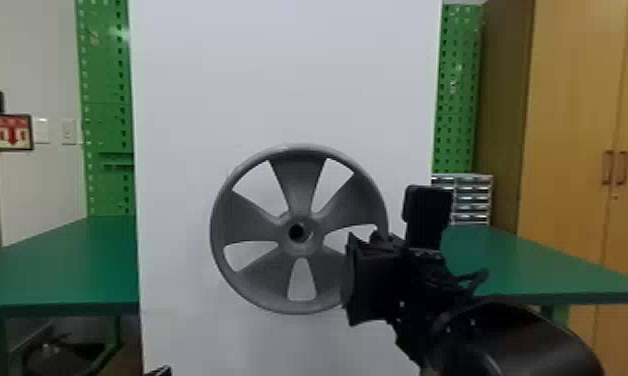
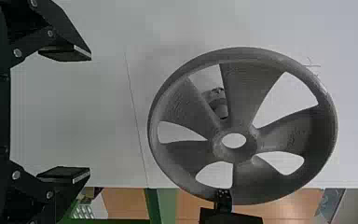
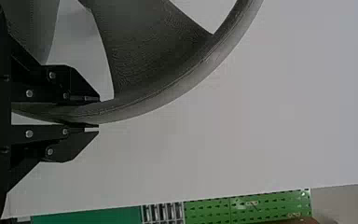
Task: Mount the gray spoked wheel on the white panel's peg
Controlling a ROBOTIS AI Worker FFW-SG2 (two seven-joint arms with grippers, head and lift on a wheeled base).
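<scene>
Filling the space behind the claws, the white panel (image 1: 278, 75) is standing upright, and a green table (image 1: 523, 265) is reaching out beyond the right claw on its outer side. Next in size comes the gray spoked wheel (image 1: 298, 185), hanging upright in front of the panel, its hub lying well inward of the right claw. That right gripper (image 3: 99, 113) is pinching the wheel's rim (image 3: 182, 91), one finger inside and one outside, so it's carrying the wheel from the edge. Over on the other side, the left gripper (image 2: 90, 113) is sitting wide and empty, its fingers facing the wheel and standing apart from it. Now the small stuff, and it's mattering most: the peg (image 2: 216, 100) is showing through a gap between spokes, farther from the left claw than its fingertips, while the hub hole (image 2: 233, 140) is appearing just beside it, so the wheel is looking unmounted. Doing this well is calling for lining hole and peg up first, keeping the wheel's face parallel to the panel, then pressing slowly. Holding by the rim is risking a tilt, so steadying the far side with the left claw could be helping.
</scene>
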